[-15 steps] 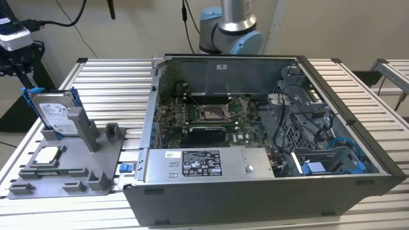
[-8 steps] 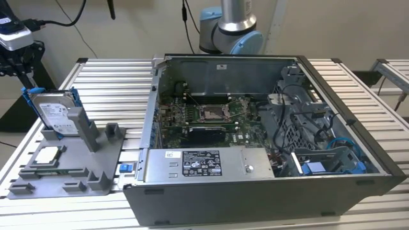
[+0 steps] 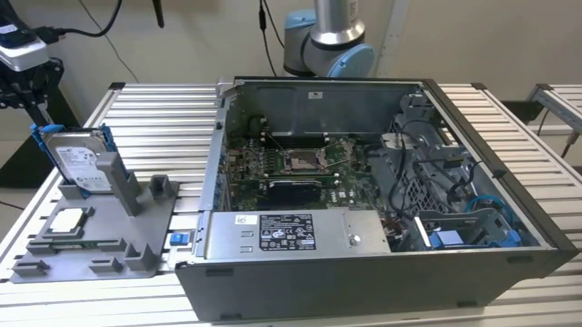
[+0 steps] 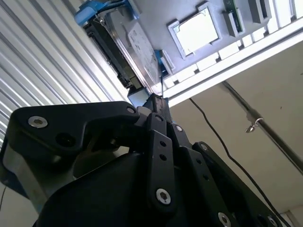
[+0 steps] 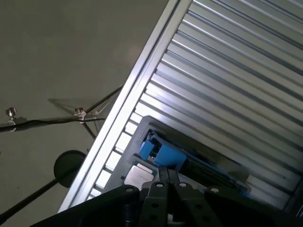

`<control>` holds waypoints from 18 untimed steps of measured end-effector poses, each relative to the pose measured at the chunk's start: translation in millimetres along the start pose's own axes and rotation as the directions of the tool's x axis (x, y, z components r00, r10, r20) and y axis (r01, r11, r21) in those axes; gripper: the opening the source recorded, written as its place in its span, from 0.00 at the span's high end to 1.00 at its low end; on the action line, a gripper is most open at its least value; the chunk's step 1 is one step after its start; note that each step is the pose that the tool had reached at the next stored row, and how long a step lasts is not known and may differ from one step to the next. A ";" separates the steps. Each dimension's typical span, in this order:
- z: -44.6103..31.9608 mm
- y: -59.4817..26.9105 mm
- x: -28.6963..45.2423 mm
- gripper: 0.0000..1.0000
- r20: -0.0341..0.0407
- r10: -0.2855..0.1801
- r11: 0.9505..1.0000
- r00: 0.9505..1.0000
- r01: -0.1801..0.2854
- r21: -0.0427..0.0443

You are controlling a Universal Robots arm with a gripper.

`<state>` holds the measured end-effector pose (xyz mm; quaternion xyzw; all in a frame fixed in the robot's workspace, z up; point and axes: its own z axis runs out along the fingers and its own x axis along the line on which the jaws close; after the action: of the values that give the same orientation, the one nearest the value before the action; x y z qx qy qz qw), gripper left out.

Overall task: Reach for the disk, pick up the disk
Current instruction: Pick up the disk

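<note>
Exterior view's left is where the disk (image 3: 78,160) stands on edge in the grey holder (image 3: 150,225), open computer case (image 3: 364,286) filling the middle, and in the second wrist view my empty, pinched-shut pincer (image 4: 158,100) sits just off its blue-framed top end.

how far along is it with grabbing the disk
Nothing looks finished: the disk stands on edge in its grey holder, not gripped. In hand is the reach: in the second wrist view the gripper, fingers together, points at the disk's blue-framed edge. Grasp and lift are left.
</note>
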<state>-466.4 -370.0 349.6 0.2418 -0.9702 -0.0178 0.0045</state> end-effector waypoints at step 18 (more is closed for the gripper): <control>0.0 0.0 0.0 1.00 -0.009 -0.233 0.973 0.973 0.233 -0.001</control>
<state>-466.4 -370.0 349.6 0.3538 -0.9351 -0.0171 0.0065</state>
